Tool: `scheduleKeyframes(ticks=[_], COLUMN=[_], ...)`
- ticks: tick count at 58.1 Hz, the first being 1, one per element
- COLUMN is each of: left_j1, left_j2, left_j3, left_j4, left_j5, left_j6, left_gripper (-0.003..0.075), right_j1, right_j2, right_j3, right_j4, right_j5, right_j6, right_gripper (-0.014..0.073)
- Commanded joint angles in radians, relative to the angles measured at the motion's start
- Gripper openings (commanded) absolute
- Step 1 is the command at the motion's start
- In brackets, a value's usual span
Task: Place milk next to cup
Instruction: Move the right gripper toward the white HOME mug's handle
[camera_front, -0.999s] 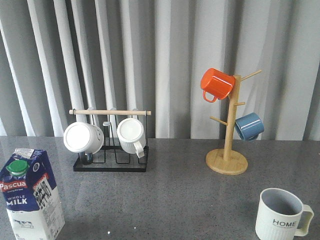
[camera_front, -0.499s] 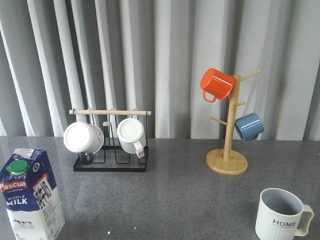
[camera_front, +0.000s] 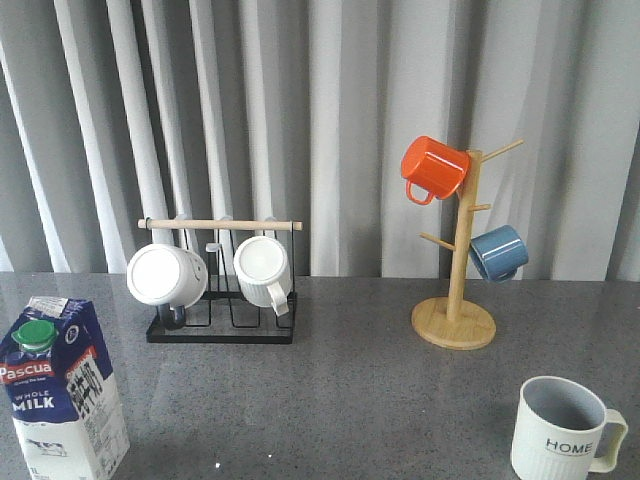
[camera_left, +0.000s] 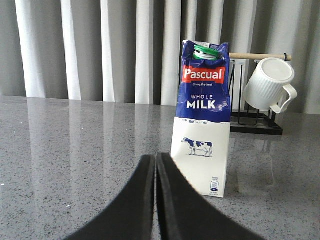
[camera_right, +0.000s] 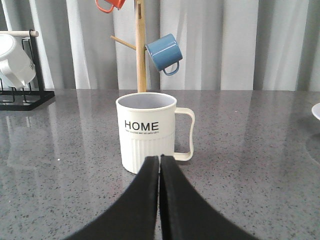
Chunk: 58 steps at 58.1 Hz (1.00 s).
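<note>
Milk (camera_front: 62, 393) is standing upright at the bench's (camera_front: 340, 400) near left corner, well apart from the cup. Facing it, the left end effector (camera_left: 155, 165) is keeping its fingers pressed together, gripping nothing. Behind are sitting a black rack (camera_front: 222, 325) with white mugs, then a wooden mug tree (camera_front: 455, 290). At the near right the cup (camera_front: 560, 432) is standing, and the right end effector (camera_right: 159, 167) before it is likewise closed and empty.

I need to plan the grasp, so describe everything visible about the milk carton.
The milk carton is a tall blue-and-white box, apparently paperboard, printed "Pascual Whole Milk" with a small cow, and a green round cap on its sloped top. It stands upright on the grey table at the near left, apart from everything else. Nothing grips it; the left gripper is closed, just short of it.
</note>
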Motion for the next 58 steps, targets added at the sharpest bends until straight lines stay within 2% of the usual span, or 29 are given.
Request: scheduleKeyframes(ticks=[1,5,8,14,21,28,33,38,51,58], left_j1=[-0.001,-0.001,-0.001,-0.001,-0.003,-0.026,-0.044,-0.055,-0.097,-0.101], left_j2=[-0.011,-0.009,-0.004,0.059,0.237,0.361,0.412,0.441,0.470,0.469], left_j3=[-0.021,-0.048,-0.090,-0.196,-0.331,-0.464,-0.502,-0.502,-0.502,-0.502], left_j4=[0.001,-0.021,-0.030,-0.034,-0.034,-0.025,-0.026,-0.028,-0.037,-0.034], left_j5=[-0.140,-0.193,-0.170,-0.077,0.005,0.122,0.093,0.003,-0.034,-0.100], left_j6=[0.012,-0.014,-0.015,-0.017,-0.058,-0.046,-0.046,-0.056,-0.061,-0.061], left_gripper=[-0.0006,-0.0006,-0.0006,-0.0006,-0.0006,-0.0006,-0.0006,-0.0006,-0.0006,-0.0006], right_j1=[-0.004,-0.004,-0.004,-0.004,-0.004,-0.004,-0.004,-0.004,-0.004,-0.004], right_j2=[-0.012,-0.012,-0.010,0.055,0.228,0.394,0.466,0.521,0.594,0.639], right_j3=[-0.002,-0.036,-0.079,-0.218,-0.351,-0.440,-0.450,-0.450,-0.450,-0.450], right_j4=[-0.007,0.021,0.037,0.059,-0.023,-0.021,-0.020,-0.027,-0.015,-0.008], right_j5=[-0.155,-0.264,-0.275,-0.131,0.066,0.189,0.154,0.094,-0.029,-0.064], right_j6=[-0.004,-0.003,-0.003,-0.013,-0.079,-0.050,-0.050,-0.056,-0.049,-0.049], right_gripper=[-0.0003,-0.0003,-0.0003,-0.0003,-0.0003,-0.0003,-0.0003,-0.0003,-0.0003,-0.0003])
